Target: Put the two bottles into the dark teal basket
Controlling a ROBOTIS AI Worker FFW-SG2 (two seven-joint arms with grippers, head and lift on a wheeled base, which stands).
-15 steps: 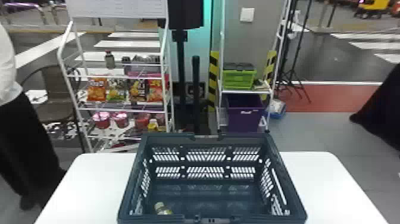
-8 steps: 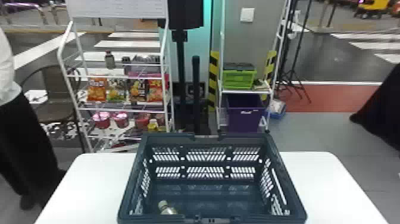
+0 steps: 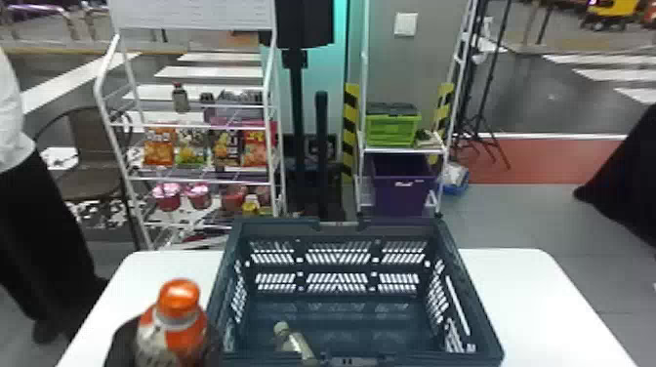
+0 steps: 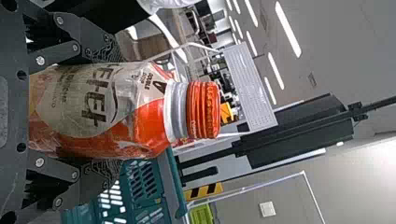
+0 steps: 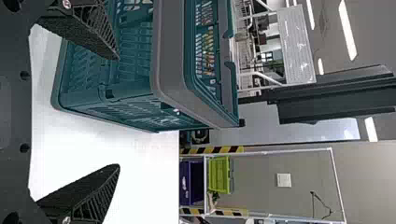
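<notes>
Left tool [image 3: 168, 333] is clamped on the orange-capped bottle [image 3: 178, 312], gripping it from both sides. Right tool [image 5: 117, 112] has its two fingers well apart, beside the basket [image 3: 471, 293] in the right wrist view.

Head view has the held bottle upright, cap on top, just outside the basket's near left part. Left wrist view brings it closer: ridges on the cap, a grey ring at the neck, a pale label with dark lettering, and part of the basket beyond. Right wrist view gives the basket's outer side and a hanger [image 5: 322, 205] on the wall behind.

Down inside the basket, toward its near left corner, head view shows the pale bottle [image 3: 297, 344] lying aslant. That makes two task bottles: one in the basket, one in a tool. The one basket sits on the white counter [image 3: 546, 302].

Farther off, behind the counter on the left, is a white rack [image 3: 114, 141] with one dark-capped bottle [image 3: 180, 100], four snack bags [image 3: 158, 146] and two pink cups [image 3: 167, 197]. Off to the right are one green crate [image 3: 390, 131] and, below it, one purple bin [image 3: 402, 188].
</notes>
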